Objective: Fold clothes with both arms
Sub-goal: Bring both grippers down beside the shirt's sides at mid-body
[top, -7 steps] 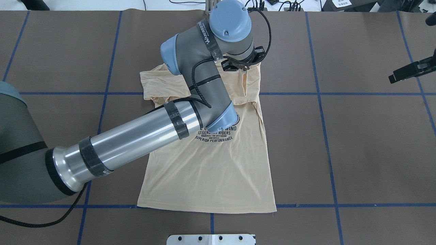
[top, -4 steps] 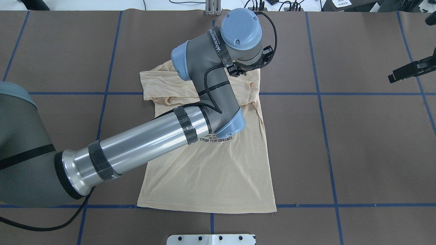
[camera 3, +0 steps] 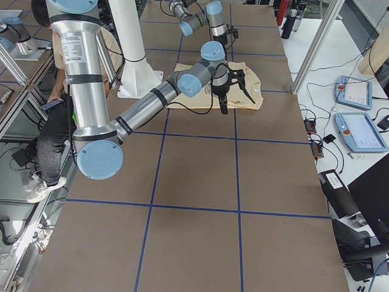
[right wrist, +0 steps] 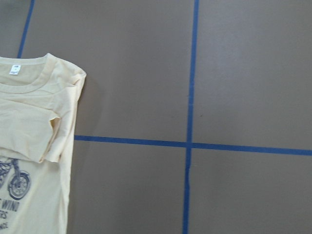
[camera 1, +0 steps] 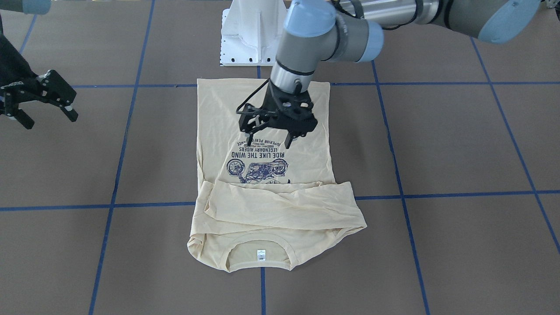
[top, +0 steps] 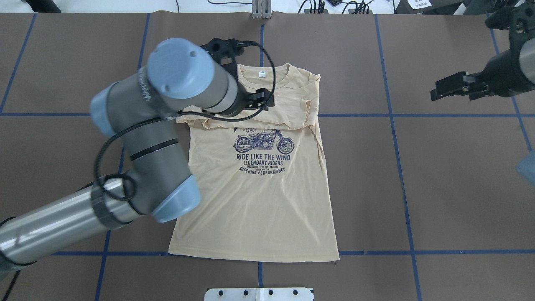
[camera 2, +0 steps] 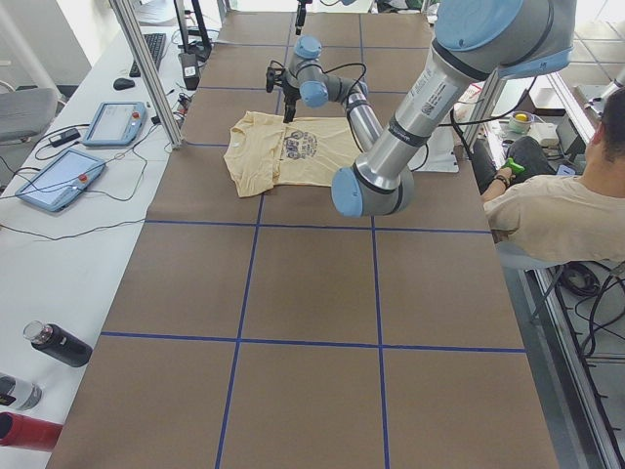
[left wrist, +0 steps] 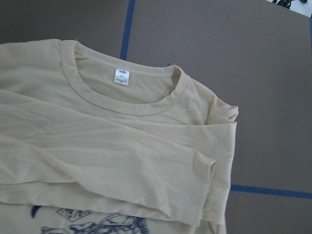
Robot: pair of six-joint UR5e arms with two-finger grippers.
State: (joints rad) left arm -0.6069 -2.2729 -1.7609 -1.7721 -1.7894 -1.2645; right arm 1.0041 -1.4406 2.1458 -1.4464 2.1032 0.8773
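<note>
Left gripper (camera 1: pixel 269 141) hangs spread and empty above the T-shirt (camera 1: pixel 262 210). Looks thin and floppy, so the hem corners beside it seem the best grab.

The overhead camera looks down from behind the white pedestal (camera 1: pixel 249 39); the front camera faces it across the table (camera 1: pixel 459 144). Side cameras sight along the table's length (both far back). Both wrist cameras, close in, share the T-shirt's (left wrist: pixel 122 146) neck tag (left wrist: pixel 122 77).

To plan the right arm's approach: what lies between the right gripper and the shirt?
Only bare table mat, crossed by one blue tape line, separates the right gripper from the shirt; the overhead view shows this.
</note>
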